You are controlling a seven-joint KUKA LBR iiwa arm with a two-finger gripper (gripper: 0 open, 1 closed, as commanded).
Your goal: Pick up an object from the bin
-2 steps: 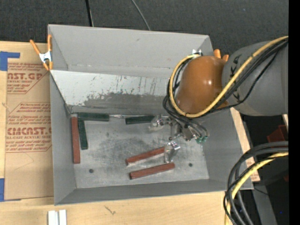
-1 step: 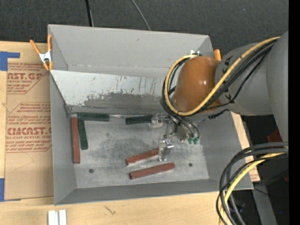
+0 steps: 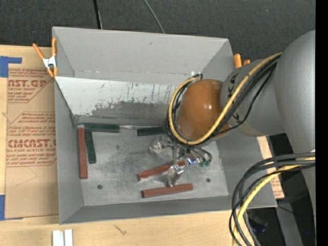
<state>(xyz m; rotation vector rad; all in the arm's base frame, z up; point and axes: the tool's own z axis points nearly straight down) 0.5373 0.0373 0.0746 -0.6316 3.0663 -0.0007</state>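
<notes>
Reaching into the grey metal bin from the right, the arm is hanging its gripper low over the bin floor, a little right of the floor's middle. The rounded orange cover on the wrist is sitting above it, and the yellow-and-black cables are looping around that cover. The gripper's tip is meeting the right end of a tilted red-brown stick, which is lying on the floor with its length running away to the left of the jaws and slightly toward the near wall. The metal parts are crowding together at that spot, so I cannot tell whether the jaws are standing open, closed, or gripping that stick. Just on the near side of the jaws, apart from the tilted one, a level red-brown stick is lying almost straight across, stretching out to both sides below the tip. Behind the jaws and a little to their left, a short dark green stick is resting along the foot of the back wall. Well off to the left of the jaws, a long dark green stick is lying along that same wall, and a second dark green stick is running toward the near wall from it. Just beyond, farthest from the jaws, a far red-brown stick is lying along the left wall.
</notes>
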